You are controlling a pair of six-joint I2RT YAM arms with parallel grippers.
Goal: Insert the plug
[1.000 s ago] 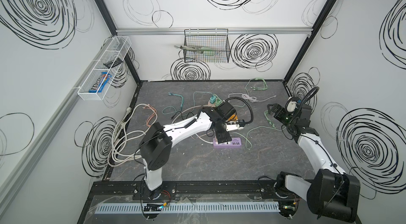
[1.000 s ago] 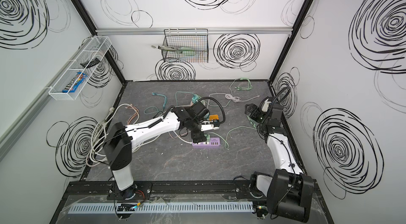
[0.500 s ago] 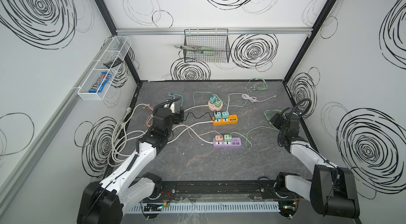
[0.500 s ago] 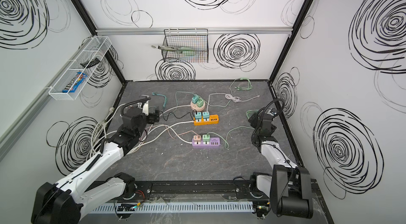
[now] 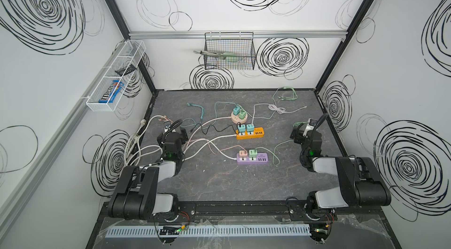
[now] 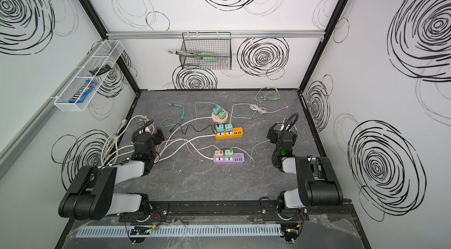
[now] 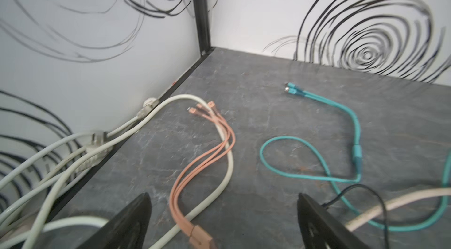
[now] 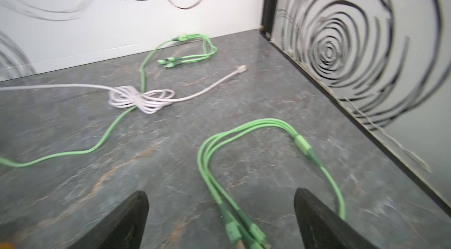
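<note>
The tabletop (image 5: 219, 182) is marbled grey, the walls (image 5: 207, 3) black-swirled white — orange strip (image 5: 250, 133), purple strip (image 5: 252, 158).

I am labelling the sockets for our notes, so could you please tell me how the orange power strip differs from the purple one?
The orange power strip holds two teal adapters; the purple power strip holds a pink adapter and a green adapter. The orange one lies farther back, the purple one nearer the front. Both lie flat with adapters at their left ends in both top views.

Left hand (image 7: 223, 199) now clear of purple strip (image 5: 258, 158).
</note>
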